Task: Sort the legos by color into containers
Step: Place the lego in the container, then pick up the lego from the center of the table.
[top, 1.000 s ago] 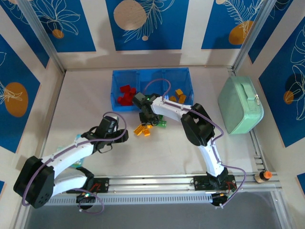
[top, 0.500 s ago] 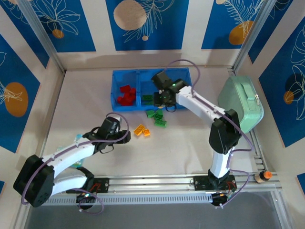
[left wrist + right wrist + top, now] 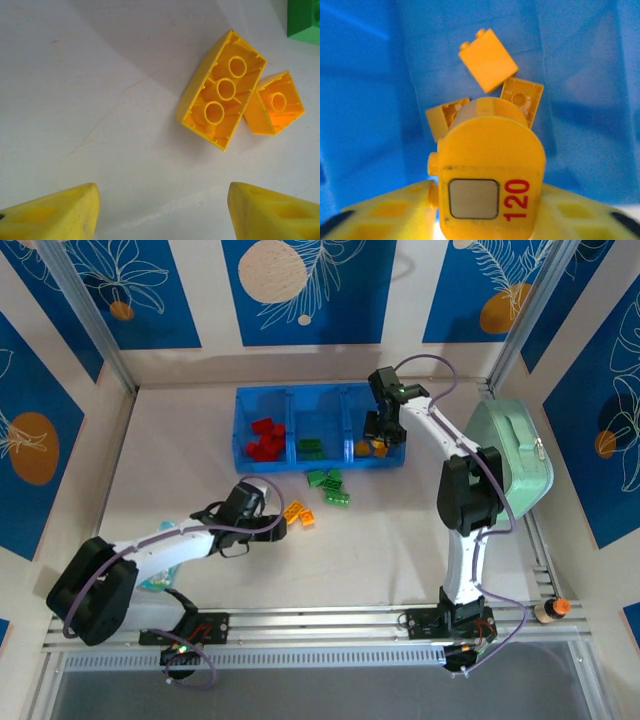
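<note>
Above the tray (image 3: pixel 318 418), my right gripper (image 3: pixel 487 200) clamps a yellow lego (image 3: pixel 490 150); best dropped low among the yellows (image 3: pixel 488 60). My left gripper (image 3: pixel 160 210) gapes wide.

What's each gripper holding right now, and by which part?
Right gripper clamps a yellow-orange lego marked 120 by its opposite sides; left gripper is open, holding nothing.

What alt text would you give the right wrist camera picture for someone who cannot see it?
The right gripper holds an orange brick marked 120 over a compartment of the blue tray. Three more orange bricks lie on the compartment floor beyond it, two partly hidden.
</note>
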